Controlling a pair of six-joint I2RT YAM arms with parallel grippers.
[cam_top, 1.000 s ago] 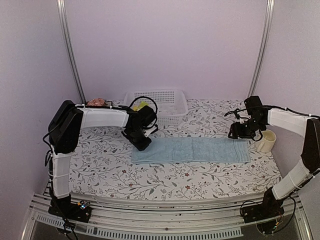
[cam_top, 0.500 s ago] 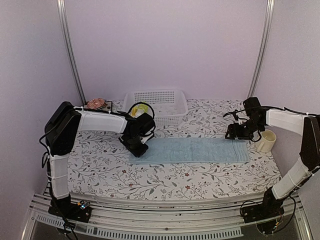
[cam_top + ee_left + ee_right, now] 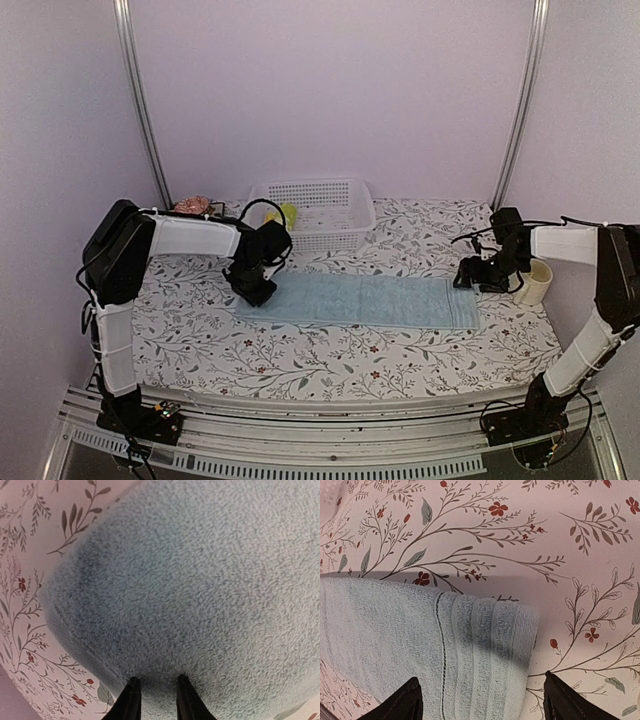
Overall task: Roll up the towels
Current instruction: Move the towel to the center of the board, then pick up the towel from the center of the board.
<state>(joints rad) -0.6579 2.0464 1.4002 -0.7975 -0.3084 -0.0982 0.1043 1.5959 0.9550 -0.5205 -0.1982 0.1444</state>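
The pale blue towel [image 3: 360, 300] lies flat across the floral desk [image 3: 330, 370], stretched left to right. The left tool [image 3: 156, 694] is opening at the towel's left end, its tips sunk in the pile. The right tool [image 3: 482, 705] hangs released, spread wide over the right end. Farther back, the yellow-green towel [image 3: 286, 213] sits in the white basket [image 3: 335, 200].

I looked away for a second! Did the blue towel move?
Yes. The blue towel slid left: its right end now lies farther from the cream cup than before.
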